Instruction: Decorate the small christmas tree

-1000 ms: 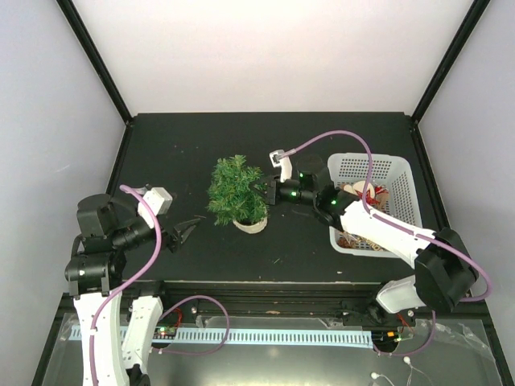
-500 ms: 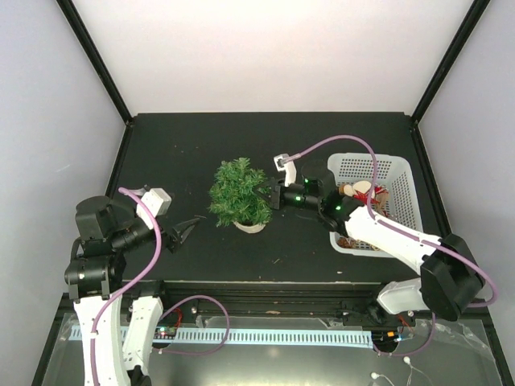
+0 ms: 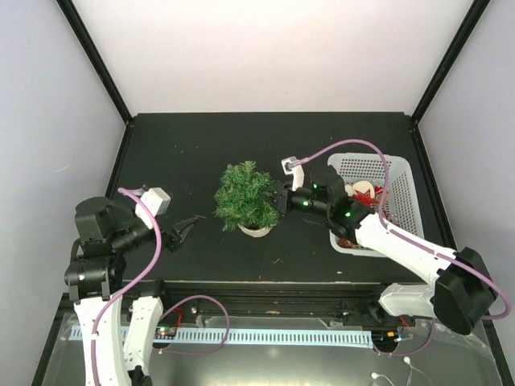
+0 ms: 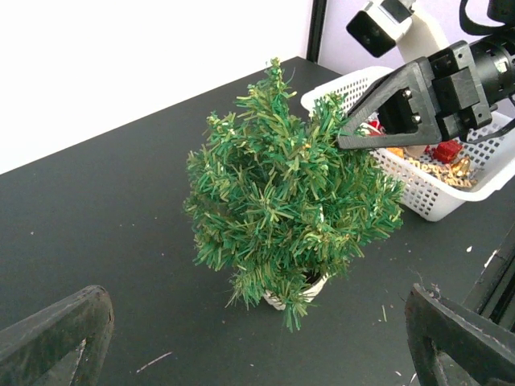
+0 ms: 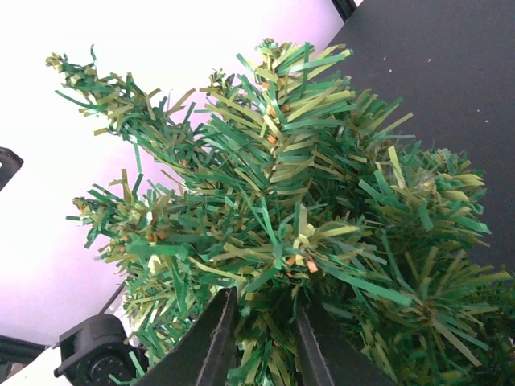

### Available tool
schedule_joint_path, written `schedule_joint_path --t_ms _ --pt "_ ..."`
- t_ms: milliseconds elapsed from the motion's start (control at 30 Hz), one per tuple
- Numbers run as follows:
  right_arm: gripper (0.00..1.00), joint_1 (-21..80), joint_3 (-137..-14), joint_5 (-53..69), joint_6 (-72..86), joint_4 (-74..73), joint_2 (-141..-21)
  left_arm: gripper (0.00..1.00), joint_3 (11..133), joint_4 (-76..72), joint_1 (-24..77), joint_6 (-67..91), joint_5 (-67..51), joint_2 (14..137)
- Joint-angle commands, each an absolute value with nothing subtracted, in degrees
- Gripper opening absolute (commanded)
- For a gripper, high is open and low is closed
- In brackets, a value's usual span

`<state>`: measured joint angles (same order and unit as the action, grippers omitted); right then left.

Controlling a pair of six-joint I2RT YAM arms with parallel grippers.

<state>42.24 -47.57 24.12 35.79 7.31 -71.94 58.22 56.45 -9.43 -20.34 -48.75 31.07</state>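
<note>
The small christmas tree (image 3: pixel 246 195), a bushy dark-green fir in a round white pot (image 3: pixel 255 232), stands mid-table and leans a little. It also shows in the left wrist view (image 4: pixel 290 193) and fills the right wrist view (image 5: pixel 306 225). My right gripper (image 3: pixel 278 199) reaches in from the right, its fingers closed narrowly on branches of the tree's right side (image 5: pixel 261 301). My left gripper (image 3: pixel 182 231) is open and empty, high over the table left of the tree, with its fingers (image 4: pixel 56 334) spread wide.
A white mesh basket (image 3: pixel 399 170) holding red and tan ornaments (image 3: pixel 366 193) stands at the right, behind my right arm; it also shows in the left wrist view (image 4: pixel 418 201). Small bits of debris lie on the black table in front of the tree.
My right gripper has drawn the tree a short way to the right and slightly nearer. The left arm has stayed in place.
</note>
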Motion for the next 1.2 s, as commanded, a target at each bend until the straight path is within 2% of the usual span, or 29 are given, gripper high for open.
schedule_joint_path --t_ms 0,67,167,267,333,433,800,1033,1167 --pt "0.23 42.3 -46.8 21.9 34.8 8.1 -70.1 0.99 58.3 55.6 -10.1 -19.7 -48.0 30.1" --pt "0.25 42.4 -46.7 21.8 34.8 7.5 -70.0 0.99 58.3 55.8 -10.1 -19.8 -47.8 29.7" --pt "0.37 42.4 -46.1 21.8 34.9 7.3 -69.6 0.99 58.3 56.1 -10.1 -20.0 -47.5 29.5" --pt "0.40 42.3 -44.9 21.7 35.2 7.3 -68.3 0.99 58.3 56.4 -10.1 -20.2 -47.4 29.1" --pt "0.48 42.3 -44.1 21.3 35.2 6.7 -66.9 0.99 58.3 56.6 -10.0 -20.2 -47.4 28.9" --pt "0.53 42.3 -43.0 20.6 34.8 5.0 -64.4 0.99 58.3 56.7 -10.0 -20.5 -47.4 28.8" --pt "0.58 42.3 -42.4 17.4 32.2 -4.2 -57.3 0.99 58.1 56.6 -10.1 -20.8 -47.2 28.8" --pt "0.60 42.3 -45.9 8.2 29.3 -19.2 -51.3 0.99 60.0 59.0 -10.1 -22.1 -45.7 31.9" --pt "0.68 42.2 -47.9 2.2 29.6 -26.6 -49.5 0.99 62.3 61.7 -10.0 -23.2 -44.4 34.6"
